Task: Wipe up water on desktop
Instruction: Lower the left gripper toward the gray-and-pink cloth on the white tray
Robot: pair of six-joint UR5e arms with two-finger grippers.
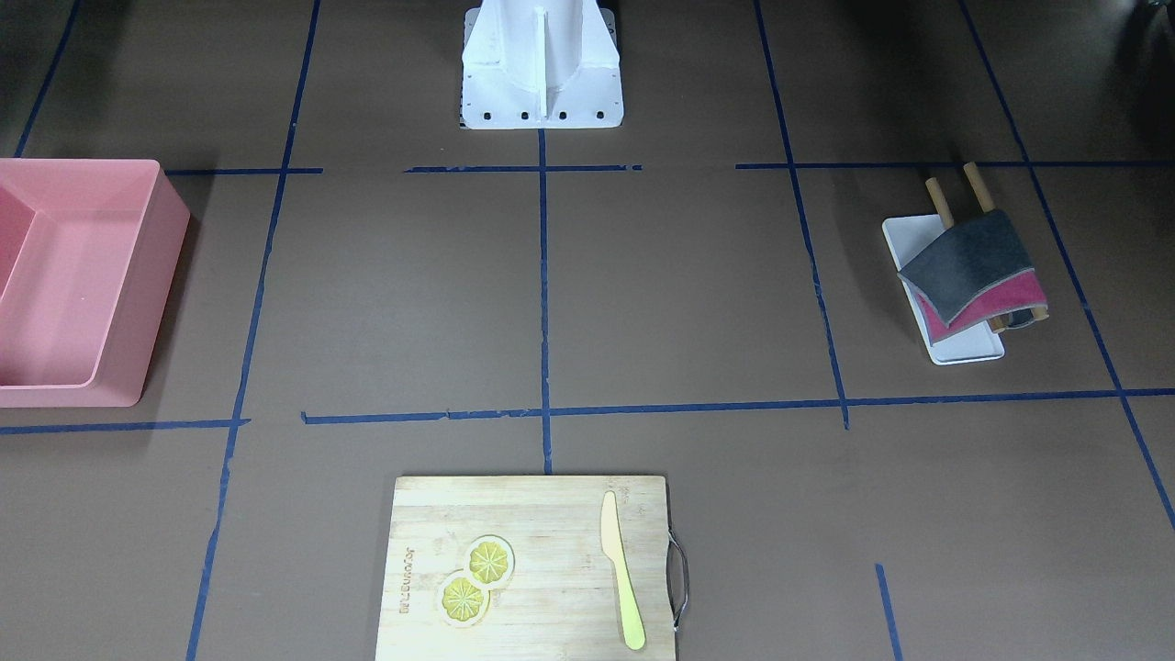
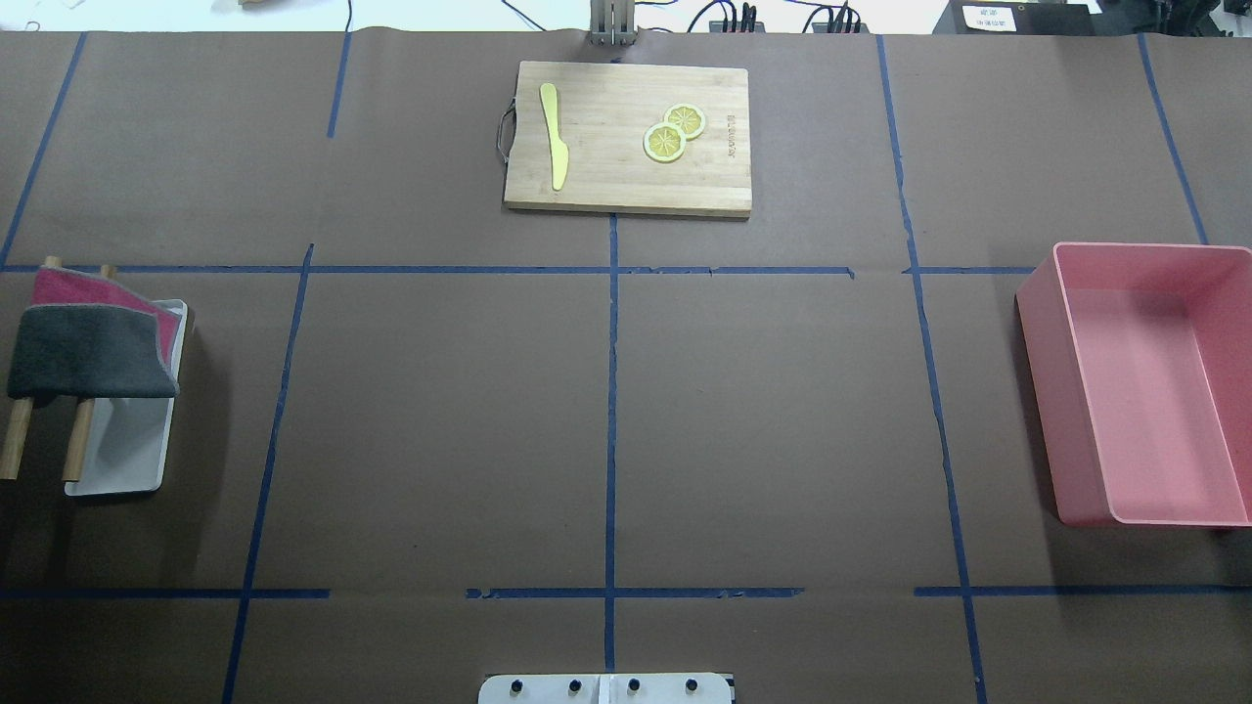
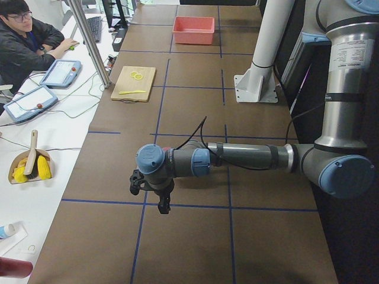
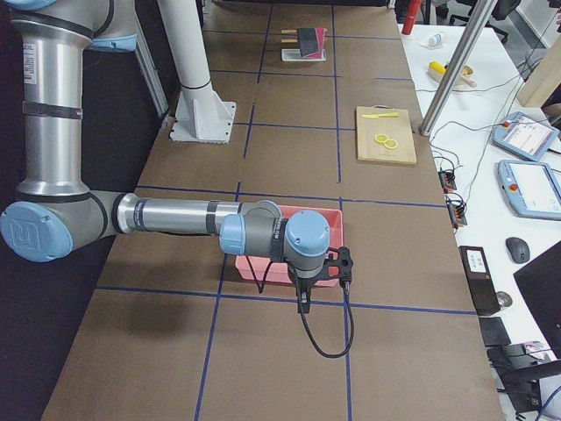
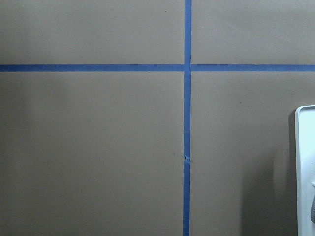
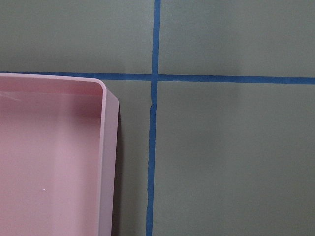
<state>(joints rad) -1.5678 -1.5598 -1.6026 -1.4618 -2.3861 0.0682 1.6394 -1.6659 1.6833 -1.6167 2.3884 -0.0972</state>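
Observation:
The desktop point(image 2: 440, 440) is a dark-brown surface crossed by blue tape lines; it also shows in the front-facing view point(image 1: 679, 303). I see no water on it. A grey cloth point(image 2: 88, 352) and a red cloth point(image 2: 98, 293) hang over two wooden rods above a white tray point(image 2: 122, 450) at the robot's left. The left gripper point(image 3: 155, 201) hangs over the desktop near that tray and shows only in the left side view. The right gripper point(image 4: 304, 303) hangs beside the pink bin point(image 4: 329, 219). Both are open.
The pink bin point(image 2: 1135, 381) stands at the robot's right. A bamboo cutting board point(image 2: 626, 137) with two lemon slices point(image 2: 673, 132) and a yellow knife point(image 2: 556, 147) lies at the far edge. The white robot base point(image 1: 542, 64) stands at the middle of the near edge. An operator point(image 3: 23, 41) sits beyond.

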